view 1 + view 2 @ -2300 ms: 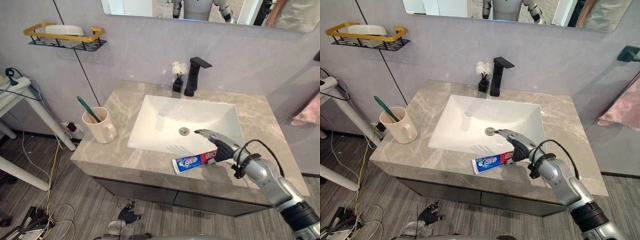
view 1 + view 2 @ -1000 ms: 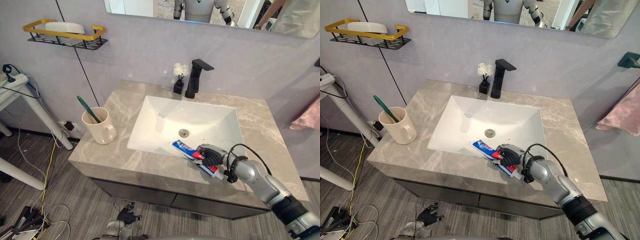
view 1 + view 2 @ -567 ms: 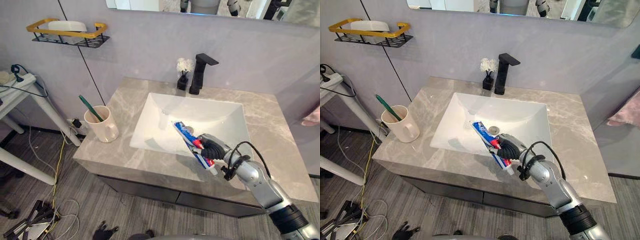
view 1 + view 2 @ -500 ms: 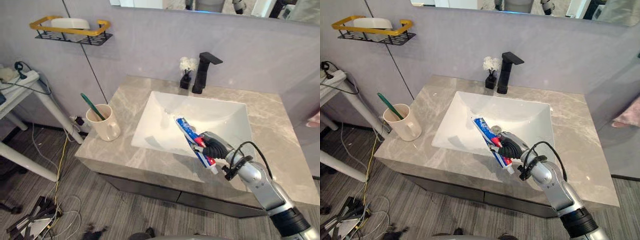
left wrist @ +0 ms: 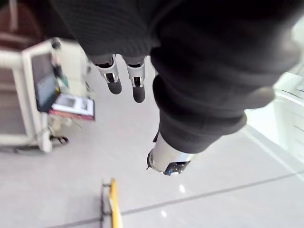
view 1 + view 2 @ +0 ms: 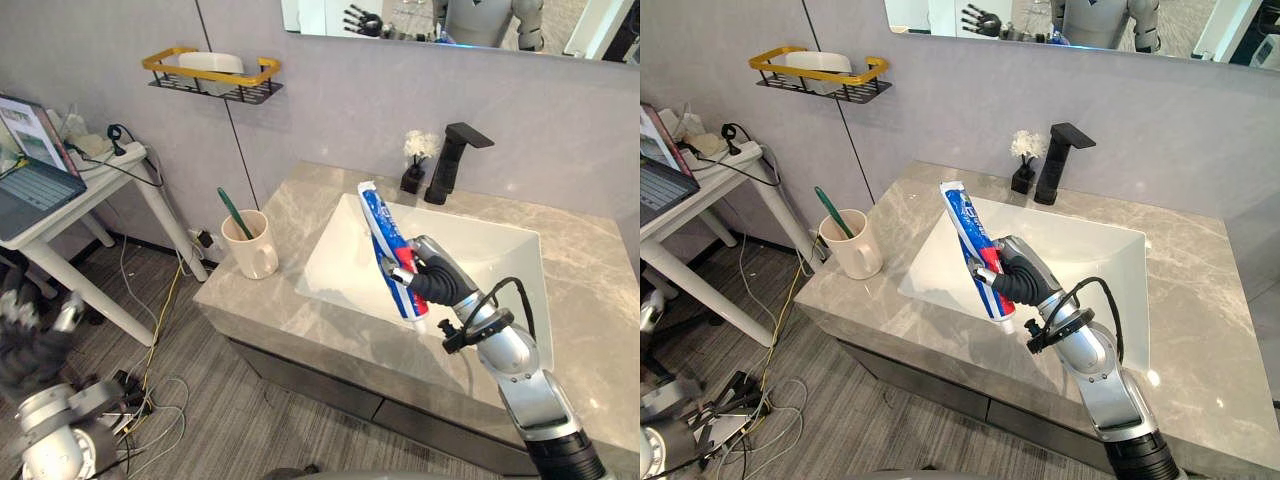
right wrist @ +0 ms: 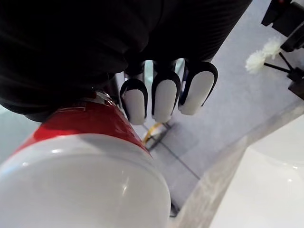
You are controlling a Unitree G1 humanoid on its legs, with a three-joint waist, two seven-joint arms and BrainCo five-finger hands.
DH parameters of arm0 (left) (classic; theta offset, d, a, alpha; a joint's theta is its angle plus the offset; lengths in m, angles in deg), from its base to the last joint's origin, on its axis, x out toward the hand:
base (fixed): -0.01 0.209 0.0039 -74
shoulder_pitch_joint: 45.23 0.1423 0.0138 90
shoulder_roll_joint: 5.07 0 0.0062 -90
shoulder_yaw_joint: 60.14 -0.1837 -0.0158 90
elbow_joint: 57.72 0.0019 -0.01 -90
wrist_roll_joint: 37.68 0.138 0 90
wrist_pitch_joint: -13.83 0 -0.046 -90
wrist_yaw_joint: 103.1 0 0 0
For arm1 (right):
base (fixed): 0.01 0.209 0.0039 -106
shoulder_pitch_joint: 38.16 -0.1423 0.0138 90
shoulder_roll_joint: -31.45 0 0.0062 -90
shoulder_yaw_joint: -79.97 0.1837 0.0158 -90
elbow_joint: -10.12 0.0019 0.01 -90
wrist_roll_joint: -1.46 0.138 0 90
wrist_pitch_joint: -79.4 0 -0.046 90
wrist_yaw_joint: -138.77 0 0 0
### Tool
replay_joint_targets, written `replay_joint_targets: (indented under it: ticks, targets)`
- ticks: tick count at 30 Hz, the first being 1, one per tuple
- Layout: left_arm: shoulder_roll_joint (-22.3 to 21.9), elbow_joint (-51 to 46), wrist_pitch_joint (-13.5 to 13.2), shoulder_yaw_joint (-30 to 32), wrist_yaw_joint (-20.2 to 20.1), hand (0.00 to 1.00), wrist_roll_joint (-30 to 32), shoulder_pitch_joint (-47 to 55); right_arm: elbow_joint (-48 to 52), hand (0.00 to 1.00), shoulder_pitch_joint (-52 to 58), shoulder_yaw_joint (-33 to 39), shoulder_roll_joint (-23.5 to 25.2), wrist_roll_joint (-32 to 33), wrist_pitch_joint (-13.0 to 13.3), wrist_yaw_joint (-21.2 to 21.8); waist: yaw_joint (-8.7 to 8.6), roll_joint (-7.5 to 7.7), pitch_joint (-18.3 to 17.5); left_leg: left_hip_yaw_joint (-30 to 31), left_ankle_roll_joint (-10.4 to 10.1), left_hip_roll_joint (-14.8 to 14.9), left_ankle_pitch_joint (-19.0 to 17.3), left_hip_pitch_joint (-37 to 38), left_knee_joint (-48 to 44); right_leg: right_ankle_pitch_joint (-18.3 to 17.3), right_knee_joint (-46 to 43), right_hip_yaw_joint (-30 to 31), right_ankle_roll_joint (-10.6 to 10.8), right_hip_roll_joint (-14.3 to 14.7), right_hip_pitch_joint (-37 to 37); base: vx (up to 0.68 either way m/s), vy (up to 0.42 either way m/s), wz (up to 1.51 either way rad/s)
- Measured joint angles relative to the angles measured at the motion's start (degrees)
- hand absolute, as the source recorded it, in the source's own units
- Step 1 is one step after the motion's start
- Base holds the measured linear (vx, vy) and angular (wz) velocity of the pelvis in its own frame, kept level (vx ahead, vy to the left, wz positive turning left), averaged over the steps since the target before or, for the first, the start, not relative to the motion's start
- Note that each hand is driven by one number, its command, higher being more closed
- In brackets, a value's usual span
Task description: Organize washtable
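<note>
1. The right hand (image 6: 435, 285) sat at the centre of the left eye view. Its fingers (image 7: 164, 97) were curled tight round the toothpaste tube (image 6: 386, 248), gripping it near the capped end.
2. The toothpaste tube was held clear of the table (image 6: 290, 310), over the front left part of the sink basin (image 6: 490, 260). It stood nearly upright, with its flat end tilted toward the upper left and its white cap pointing down.
3. The left hand (image 5: 199, 71) hung low at the lower left of the left eye view, well apart from the table. Its fingers (image 5: 113, 76) were loosely straight and held nothing.
4. A cream cup (image 6: 255, 245) stood on the table's left part, left of centre, well apart from the tube. A green toothbrush (image 6: 231, 208) leaned in it.
5. A black faucet (image 6: 455, 160) stood at the basin's back edge, right of centre in the upper part of the frame. A small vase of white flowers (image 6: 415, 165) stood just beside it.
6. A yellow-rimmed wall shelf (image 6: 212, 78) at the upper left carried a white dish. A laptop (image 6: 35, 160) lay on a side table at the far left edge.
</note>
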State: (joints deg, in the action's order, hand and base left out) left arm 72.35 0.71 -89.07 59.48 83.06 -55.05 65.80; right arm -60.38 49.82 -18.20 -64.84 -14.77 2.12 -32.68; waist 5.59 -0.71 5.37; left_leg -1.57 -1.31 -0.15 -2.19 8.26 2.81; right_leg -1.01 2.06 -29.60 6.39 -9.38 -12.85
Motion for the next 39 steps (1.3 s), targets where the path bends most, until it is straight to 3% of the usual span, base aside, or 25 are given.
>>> replay_joint_targets:
  ticks: [7,11,13,21,39]
  targets:
    - [0.1,-8.4,-1.0,-23.3,-5.2,0.00,-7.4,-0.7,0.0,1.00,-2.7,-4.0,1.5,-0.5,0.3,-2.4,-0.33,-1.03,-1.2,0.4,0.1,-0.3,0.1,-0.1,-0.8,0.0,0.0,-0.1,0.0,-0.3,-0.6,-0.03,0.006,0.04]
    - [1.1,-8.3,-0.6,-29.5,-7.0,0.00,-13.2,-1.6,0.0,1.00,-4.9,-4.1,1.7,-1.4,0.5,-4.0,-0.59,-1.18,-1.4,0.2,0.2,-0.2,0.2,0.5,-0.7,0.0,0.0,0.1,0.0,-0.2,-1.1,-0.05,-0.004,-0.03]
    - [3.7,-8.2,0.2,-32.7,-7.5,0.00,-17.0,-2.2,0.0,1.00,-6.7,-4.8,1.6,-1.4,0.5,-5.1,-0.86,-1.14,-1.5,-0.1,0.2,-0.1,0.3,0.6,-0.5,0.0,-0.1,0.4,0.0,-0.2,-1.0,-0.06,0.003,-0.05]
    - [9.3,-3.3,1.9,-40.5,-7.4,0.00,-21.5,-9.0,-0.3,1.00,-12.4,-9.1,-0.5,-2.7,1.6,-7.7,-1.58,-0.13,-1.4,-0.9,0.2,0.2,1.5,2.1,1.4,0.1,0.0,1.5,0.0,0.2,-1.0,-0.02,-0.001,-0.06]
    - [17.7,3.0,2.7,-47.3,-5.8,0.00,-28.9,-17.9,-6.2,1.00,-20.9,-22.3,-10.1,-8.8,2.6,-11.0,-1.71,0.18,-1.3,-1.9,0.2,0.1,1.6,3.2,2.4,0.2,0.0,2.5,0.1,0.2,-1.0,-0.01,0.004,-0.03]
